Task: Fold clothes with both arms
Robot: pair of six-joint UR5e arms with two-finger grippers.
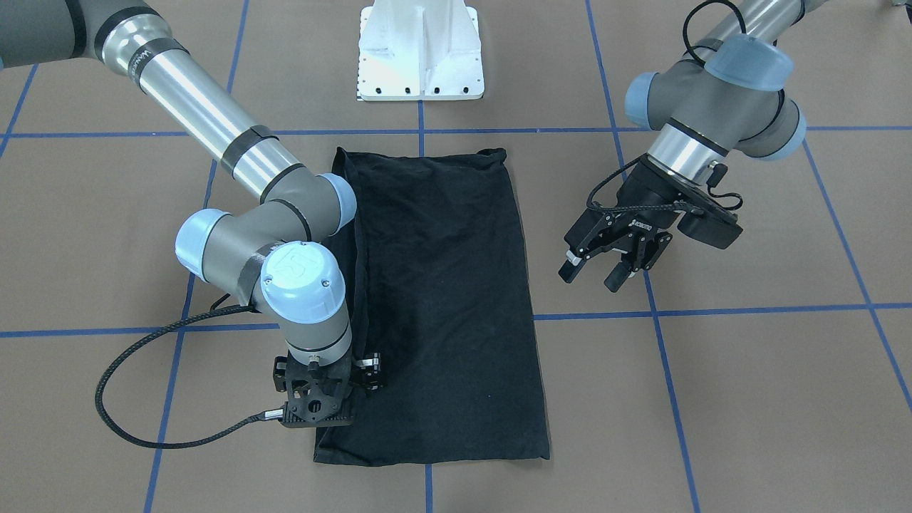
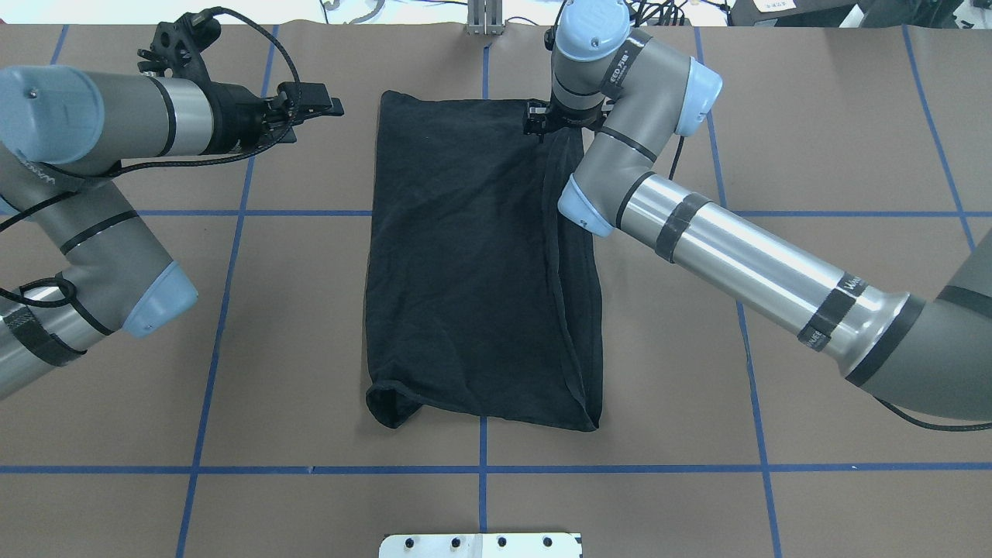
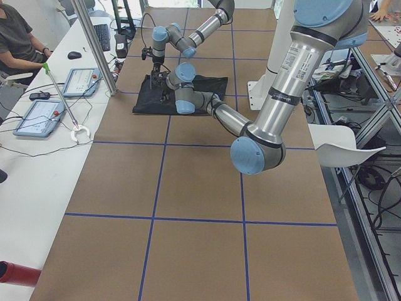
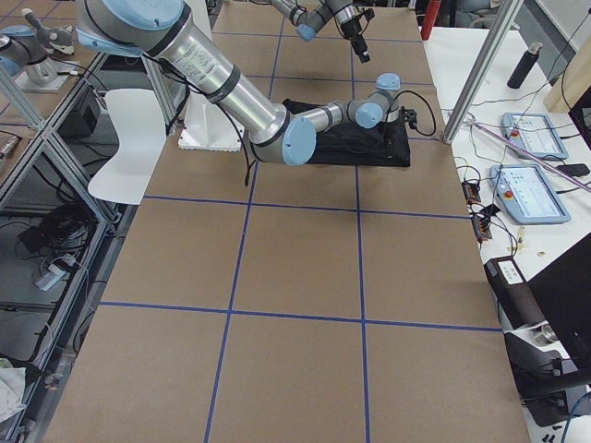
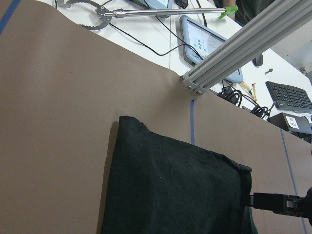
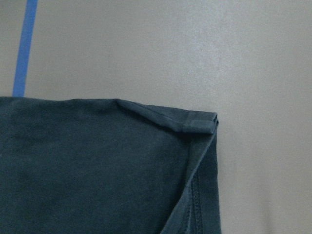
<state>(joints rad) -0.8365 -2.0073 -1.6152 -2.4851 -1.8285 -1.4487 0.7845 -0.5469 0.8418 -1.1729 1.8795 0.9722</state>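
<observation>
The right gripper [image 1: 328,402] pointed straight down over the far corner of the black T-shirt [image 1: 442,299], on the garment's right-hand edge and away from the robot's base. Its fingers were spread apart but did not show in its own camera, so I could not tell whether they touched the cloth. That wrist camera looked closely at the corner, where a stitched hem [image 6: 195,124] was doubled over on itself. The right arm [image 1: 214,128] reached in along that edge, its elbow joints overhanging the fabric.

The left gripper [image 1: 593,274] hung above bare table off the shirt's left side, clear of the cloth, with its two fingers [image 1: 570,271] spread apart and nothing between them. The left arm [image 1: 712,92] bent in behind it.

The T-shirt lay flat in a long, narrow rectangle at the middle of the brown-covered table [image 1: 748,399], plain black side up, across one of the blue tape lines [image 1: 712,311]. The white pedestal base [image 1: 420,50] stood beyond its near end. A seated person [image 3: 15,37] was at the side bench.
</observation>
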